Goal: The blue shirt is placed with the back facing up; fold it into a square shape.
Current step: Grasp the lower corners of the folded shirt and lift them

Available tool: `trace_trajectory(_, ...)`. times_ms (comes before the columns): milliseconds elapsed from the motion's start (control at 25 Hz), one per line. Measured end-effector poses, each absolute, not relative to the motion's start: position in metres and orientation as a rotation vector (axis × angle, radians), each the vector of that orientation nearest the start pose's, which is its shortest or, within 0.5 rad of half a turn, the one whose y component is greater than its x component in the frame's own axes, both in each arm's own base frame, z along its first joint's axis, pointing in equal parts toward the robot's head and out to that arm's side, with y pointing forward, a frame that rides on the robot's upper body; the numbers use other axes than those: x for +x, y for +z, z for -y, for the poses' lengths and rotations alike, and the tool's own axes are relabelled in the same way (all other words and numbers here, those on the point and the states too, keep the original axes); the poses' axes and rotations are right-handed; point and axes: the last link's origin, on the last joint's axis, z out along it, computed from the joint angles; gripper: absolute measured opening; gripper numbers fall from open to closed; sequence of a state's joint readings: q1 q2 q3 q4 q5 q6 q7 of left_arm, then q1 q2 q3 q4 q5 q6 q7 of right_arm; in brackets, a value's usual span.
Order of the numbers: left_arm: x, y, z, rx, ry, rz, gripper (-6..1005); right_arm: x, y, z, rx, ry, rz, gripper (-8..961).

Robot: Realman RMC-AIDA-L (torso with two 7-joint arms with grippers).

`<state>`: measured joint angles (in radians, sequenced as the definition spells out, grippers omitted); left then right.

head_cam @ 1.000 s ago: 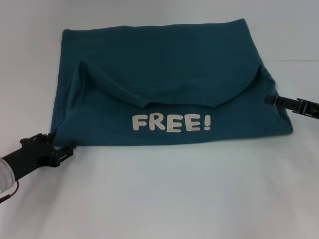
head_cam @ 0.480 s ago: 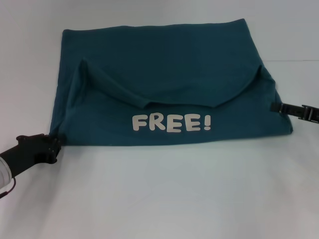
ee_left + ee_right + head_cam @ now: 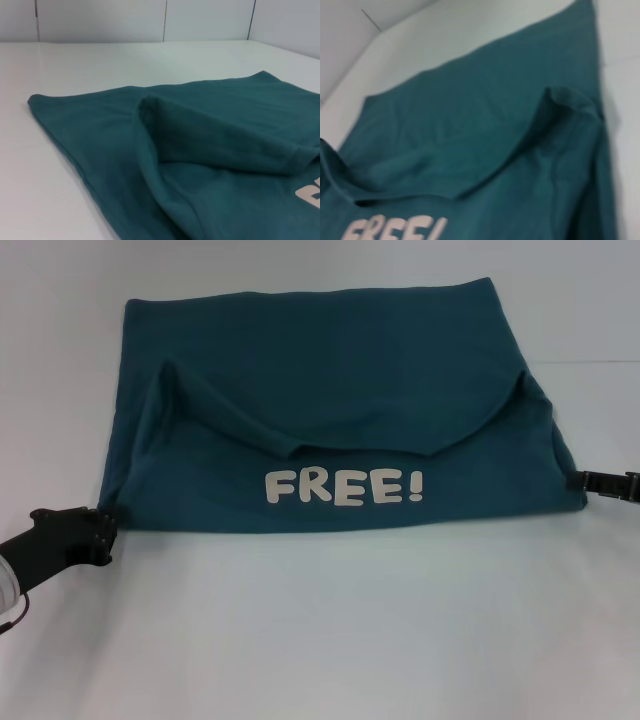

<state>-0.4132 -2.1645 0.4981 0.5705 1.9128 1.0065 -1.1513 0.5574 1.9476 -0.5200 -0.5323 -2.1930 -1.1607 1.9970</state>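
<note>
The blue shirt (image 3: 330, 410) lies folded on the white counter (image 3: 330, 630), its near edge doubled back over the body so that the pale lettering "FREE!" (image 3: 344, 487) faces up near the near edge. Two sleeve folds rise as ridges at left and right and meet in a curved seam at centre. The left gripper (image 3: 100, 533) sits at the near-left corner of the shirt, just beside the cloth; its fingers are closed. The right gripper (image 3: 606, 483) sits at the near-right corner, just over the cloth edge and partly cut off by the frame; whether its fingers are open or closed cannot be told. Neither wrist view shows its own fingers. The left wrist view shows the sleeve ridge (image 3: 220, 135); the right wrist view crops the lettering.
</note>
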Motion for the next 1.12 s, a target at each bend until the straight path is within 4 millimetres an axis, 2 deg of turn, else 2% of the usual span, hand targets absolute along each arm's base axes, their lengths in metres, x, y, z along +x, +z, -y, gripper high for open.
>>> trace_trajectory(240,-0.356,-0.004,-0.324,-2.127,-0.446,0.842,4,0.350,0.048,-0.371,-2.032,0.455,-1.491,767)
trace_trajectory(600,-0.355,-0.003,-0.325,-2.134,-0.438,0.841,4,0.338,0.033,-0.382,-2.052,0.434,-1.439,760)
trace_trajectory(840,-0.355,-0.003,-0.325,-2.135,-0.439,0.841,4,0.336,0.023,-0.381,-2.080,0.399,-1.433,634)
trace_trajectory(1120,-0.355,-0.004,-0.325,-2.134,-0.444,0.852,4,0.339,0.024,-0.376,-2.090,0.391,-1.432,480)
